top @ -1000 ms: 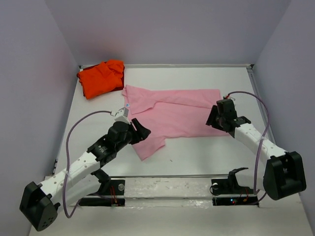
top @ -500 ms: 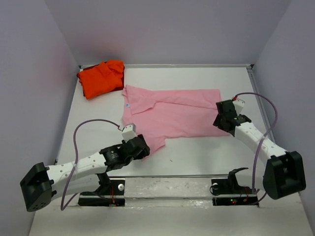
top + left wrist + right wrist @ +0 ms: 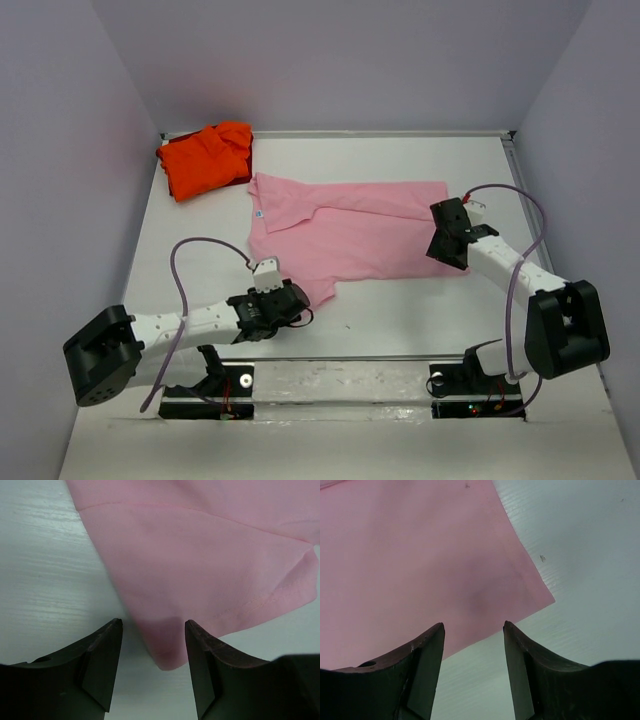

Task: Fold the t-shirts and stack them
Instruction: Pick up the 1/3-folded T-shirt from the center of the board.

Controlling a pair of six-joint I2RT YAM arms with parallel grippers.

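Observation:
The light pink t-shirt [image 3: 350,228] lies spread flat mid-table, and the bright orange-red t-shirt [image 3: 205,158] sits folded at the far left corner. My left gripper [image 3: 296,300] is low at the pink shirt's near-left sleeve tip. In the left wrist view it [image 3: 153,623] is open, with the sleeve's corner [image 3: 167,652] lying between the jaws, not pinched. My right gripper [image 3: 446,243] hovers at the shirt's near-right corner. In the right wrist view it [image 3: 473,625] is open over the pink hem [image 3: 410,555], with the shirt's edge running between the fingers.
The white table [image 3: 400,300] is bounded by lilac walls at the left, back and right. A raised rim [image 3: 350,132] runs along its far edge. Both arm bases and their cables sit at the near edge.
My left arm has dropped low and swung toward the near edge, bringing its gripper down to the sleeve tip. The right gripper has shifted slightly left onto the shirt's corner.

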